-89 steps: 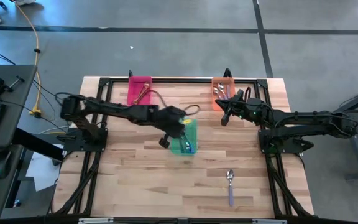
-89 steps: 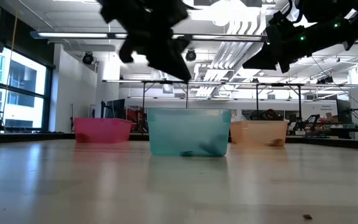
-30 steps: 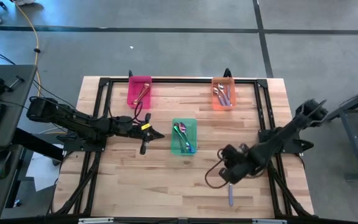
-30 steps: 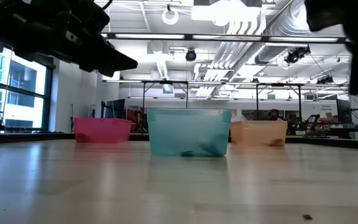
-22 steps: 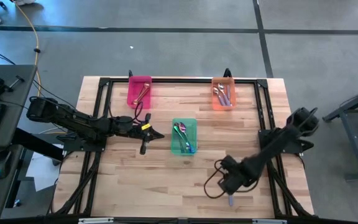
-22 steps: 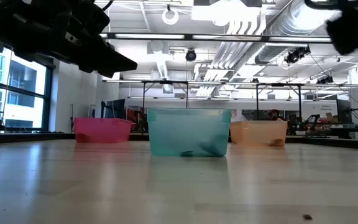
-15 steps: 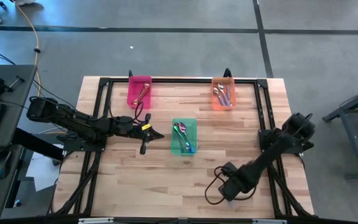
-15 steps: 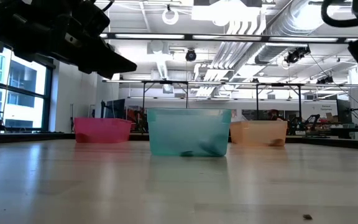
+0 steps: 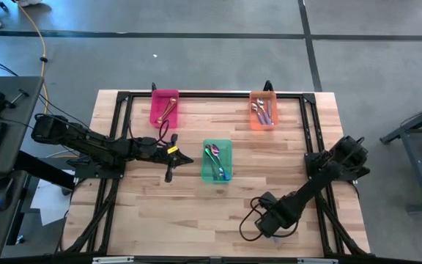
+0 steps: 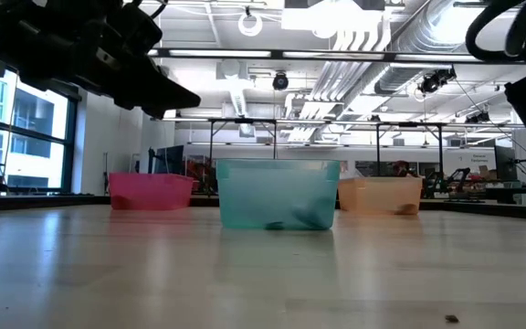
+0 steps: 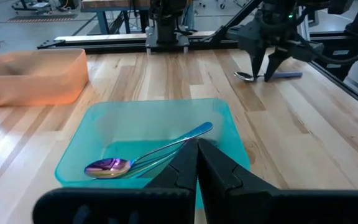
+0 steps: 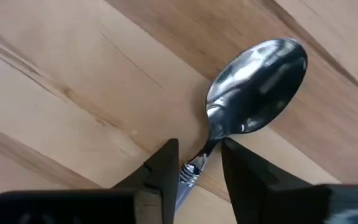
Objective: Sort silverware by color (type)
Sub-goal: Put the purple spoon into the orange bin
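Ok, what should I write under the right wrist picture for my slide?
Right end effector straddles the neck of a silver spoon lying on the wooden table.

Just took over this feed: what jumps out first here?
The right gripper is down at the table's near right, fingers straddling the neck of a silver spoon lying on the wood. Farther back, three bright bins already hold sorted spoons, with the left gripper shut beside the green one.

Two dark, matte-black jointed arms are seen, the left arm (image 9: 101, 145) marked by a small yellow tag, the right arm (image 9: 310, 187) trailed by a looped black cable.
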